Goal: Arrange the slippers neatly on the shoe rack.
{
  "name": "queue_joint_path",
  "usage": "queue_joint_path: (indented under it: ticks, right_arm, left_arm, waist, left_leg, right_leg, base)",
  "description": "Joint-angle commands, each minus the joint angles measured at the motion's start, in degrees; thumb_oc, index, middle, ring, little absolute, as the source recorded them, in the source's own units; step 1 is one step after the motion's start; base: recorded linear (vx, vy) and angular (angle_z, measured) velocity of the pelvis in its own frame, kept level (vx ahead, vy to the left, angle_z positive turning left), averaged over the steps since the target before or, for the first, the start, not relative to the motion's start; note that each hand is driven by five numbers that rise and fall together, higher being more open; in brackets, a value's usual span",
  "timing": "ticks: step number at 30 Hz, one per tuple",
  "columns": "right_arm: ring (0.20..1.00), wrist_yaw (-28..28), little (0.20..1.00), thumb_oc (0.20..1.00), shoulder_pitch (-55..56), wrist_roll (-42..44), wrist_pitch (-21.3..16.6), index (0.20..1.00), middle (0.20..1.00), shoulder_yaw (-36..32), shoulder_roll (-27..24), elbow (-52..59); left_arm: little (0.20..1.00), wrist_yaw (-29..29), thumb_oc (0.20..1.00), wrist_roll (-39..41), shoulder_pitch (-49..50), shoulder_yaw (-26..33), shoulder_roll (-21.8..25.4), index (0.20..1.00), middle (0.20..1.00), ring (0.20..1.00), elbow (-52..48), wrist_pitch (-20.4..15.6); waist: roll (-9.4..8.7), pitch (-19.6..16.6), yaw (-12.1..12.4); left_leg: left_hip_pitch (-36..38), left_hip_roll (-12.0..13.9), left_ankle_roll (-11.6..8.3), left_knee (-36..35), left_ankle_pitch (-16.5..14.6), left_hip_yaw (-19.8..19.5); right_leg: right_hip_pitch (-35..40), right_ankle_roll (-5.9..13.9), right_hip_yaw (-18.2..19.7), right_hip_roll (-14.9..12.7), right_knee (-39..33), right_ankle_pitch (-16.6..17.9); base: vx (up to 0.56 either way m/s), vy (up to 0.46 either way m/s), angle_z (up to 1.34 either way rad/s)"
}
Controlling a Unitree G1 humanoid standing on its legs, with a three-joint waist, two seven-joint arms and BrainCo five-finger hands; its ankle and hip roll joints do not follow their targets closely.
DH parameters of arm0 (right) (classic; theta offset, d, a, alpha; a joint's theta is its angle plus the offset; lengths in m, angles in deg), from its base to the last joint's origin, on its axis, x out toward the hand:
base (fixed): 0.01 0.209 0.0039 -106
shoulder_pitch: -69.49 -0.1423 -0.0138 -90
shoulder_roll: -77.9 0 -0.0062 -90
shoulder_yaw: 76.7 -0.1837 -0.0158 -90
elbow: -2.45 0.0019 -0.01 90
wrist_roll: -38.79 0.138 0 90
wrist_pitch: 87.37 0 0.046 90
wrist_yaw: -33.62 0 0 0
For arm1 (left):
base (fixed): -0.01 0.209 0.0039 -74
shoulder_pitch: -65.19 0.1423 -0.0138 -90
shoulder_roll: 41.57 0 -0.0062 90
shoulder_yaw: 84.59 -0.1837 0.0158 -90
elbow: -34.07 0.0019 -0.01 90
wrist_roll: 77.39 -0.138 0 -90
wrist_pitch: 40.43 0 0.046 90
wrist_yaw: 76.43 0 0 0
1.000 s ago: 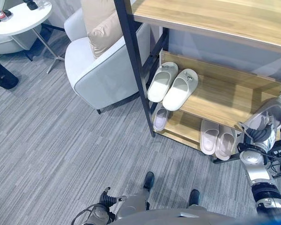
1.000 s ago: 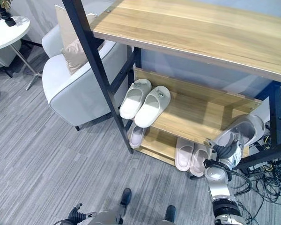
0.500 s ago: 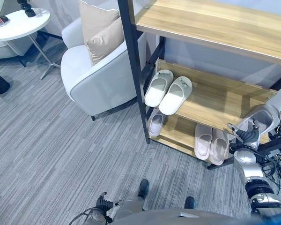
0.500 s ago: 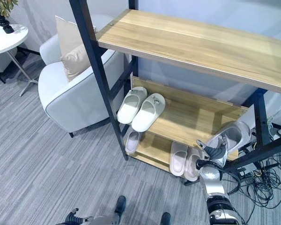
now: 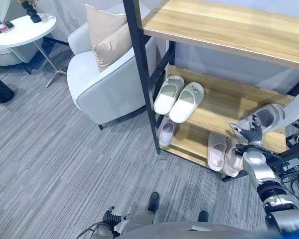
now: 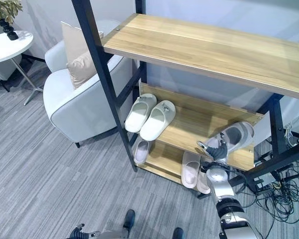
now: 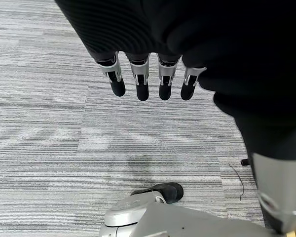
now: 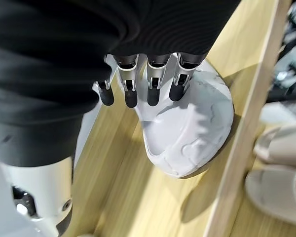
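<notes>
A grey slipper (image 5: pixel 263 117) lies tilted over the right end of the shoe rack's middle shelf (image 5: pixel 224 107). My right hand (image 5: pixel 249 134) is open on it from the front, fingers (image 8: pixel 149 81) over its rim; the slipper (image 8: pixel 192 123) shows low over the wood, and I cannot tell whether it touches. A white pair (image 5: pixel 179 94) sits at the shelf's left end. On the bottom shelf lie a single pale slipper (image 5: pixel 165 130) and a beige pair (image 5: pixel 224 152). My left hand (image 7: pixel 143 81) hangs open over the carpet.
The rack's wide top shelf (image 5: pixel 229 25) overhangs the lower ones, with a black post (image 5: pixel 142 74) at its front left. A white armchair (image 5: pixel 104 79) with cushions stands left of the rack. A round white table (image 5: pixel 22 30) is further left. Cables (image 6: pixel 284 194) lie at the right.
My right hand has carried the grey slipper to the left, from beside the rack's right end to over the middle shelf. The camera has shifted a little.
</notes>
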Motion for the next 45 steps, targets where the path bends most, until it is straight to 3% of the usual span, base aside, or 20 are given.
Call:
queue_joint_path:
  ticks: [1,7,10,11,16,26,33,38,45]
  right_arm:
    - [1.0,5.4,1.0,1.0,-2.0,0.1,-0.1,1.0,1.0,4.5,3.3,1.5]
    - [1.0,4.1,1.0,1.0,-0.9,-5.6,0.2,1.0,1.0,4.6,2.4,5.9]
    - [1.0,-0.5,1.0,1.0,0.9,-10.4,-0.4,1.0,1.0,1.7,1.2,10.3]
    - [1.0,-5.7,1.0,1.0,2.8,-21.0,0.1,1.0,1.0,-0.3,-2.0,16.1]
    - [1.0,-13.8,1.0,1.0,4.3,-31.4,2.4,1.0,1.0,-4.9,-5.0,21.6]
    - [1.0,-18.0,1.0,1.0,-1.8,-24.3,4.9,1.0,1.0,-5.8,-5.1,6.8]
    - [1.0,-24.3,1.0,1.0,-2.4,-26.5,7.1,1.0,1.0,-9.9,-8.4,2.9]
    - [1.0,-23.0,1.0,1.0,-4.0,-25.1,8.7,1.0,1.0,-10.6,-11.4,0.8]
    - [1.0,-21.7,1.0,1.0,-9.0,-18.1,7.2,1.0,1.0,-10.9,-13.2,-1.2]
  left_arm:
    - [1.0,-0.6,1.0,-1.1,-2.4,-1.0,-1.1,1.0,1.0,1.0,4.3,-0.3]
    - [1.0,-0.5,1.0,-1.3,-2.1,-0.4,-1.3,1.0,1.0,1.0,4.1,-0.3]
    - [1.0,0.0,1.0,-1.2,-2.2,-0.2,-1.7,1.0,1.0,1.0,3.9,-0.5]
    - [1.0,0.8,1.0,-2.0,-1.9,0.5,-2.3,1.0,1.0,1.0,3.3,-0.8]
    - [1.0,2.5,1.0,-4.6,-1.5,-0.4,-2.9,1.0,1.0,1.0,2.3,-1.6]
    - [1.0,2.9,1.0,-3.2,-1.7,-1.3,-2.8,1.0,1.0,1.0,3.3,-1.1]
    - [1.0,3.8,1.0,-4.9,-0.8,-1.2,-2.8,1.0,1.0,1.0,4.1,-1.2]
    - [1.0,3.7,1.0,-4.8,-0.8,-1.5,-2.6,1.0,1.0,1.0,3.7,-1.2]
    - [1.0,3.7,1.0,-2.8,-0.8,-1.9,-1.9,1.0,1.0,1.0,3.5,-1.4]
  waist:
    - [-0.85,3.1,2.9]
    - [-0.88,3.0,2.8]
    - [-0.63,3.2,2.3]
    - [-0.38,3.5,2.0]
    - [0.1,4.1,1.7]
    - [-0.05,3.6,2.6]
    - [0.2,3.7,3.2]
    - [0.26,4.5,3.9]
    - [0.37,6.8,5.1]
  left_leg:
    - [3.4,-1.0,-0.1,0.4,-8.4,-0.8]
    - [3.7,-0.9,-0.16,0.4,-8.5,-0.7]
    - [3.7,-0.8,-0.06,0.4,-8.5,-0.6]
    - [3.8,-0.8,0.0,0.4,-8.6,-0.6]
    - [3.3,-0.8,0.1,0.4,-8.6,-0.7]
    - [3.0,-1.2,0.25,0.4,-8.8,-0.7]
    - [2.4,-1.2,0.19,0.4,-8.7,-1.3]
    - [1.3,-1.5,0.1,0.4,-8.2,-1.8]
    - [-0.3,-2.1,0.24,0.4,-7.4,-1.9]
  right_leg:
    - [0.0,0.6,-0.8,-1.3,2.8,-0.2]
    - [0.3,0.59,-0.9,-1.3,2.9,-0.3]
    - [0.1,0.63,-0.7,-1.3,3.0,-0.3]
    - [-0.1,0.71,-0.5,-1.3,3.2,-0.4]
    - [-0.9,0.83,0.1,-1.3,3.7,-0.5]
    - [-1.0,0.87,0.0,-1.5,3.2,-0.3]
    - [-1.1,1.01,-0.7,-1.4,3.1,-0.4]
    - [-1.7,1.19,-1.3,-1.6,3.0,-0.2]
    - [-3.1,1.32,-1.5,-2.0,3.6,0.1]
  base:
    - [-0.01,0.008,0.05]
    - [0.0,0.003,0.04]
    - [0.0,0.005,0.01]
    - [0.0,0.013,0.03]
    - [-0.01,0.002,-0.02]
    - [0.01,-0.003,0.01]
    - [0.01,0.0,0.02]
    - [0.0,0.0,0.01]
    - [0.0,0.011,0.04]
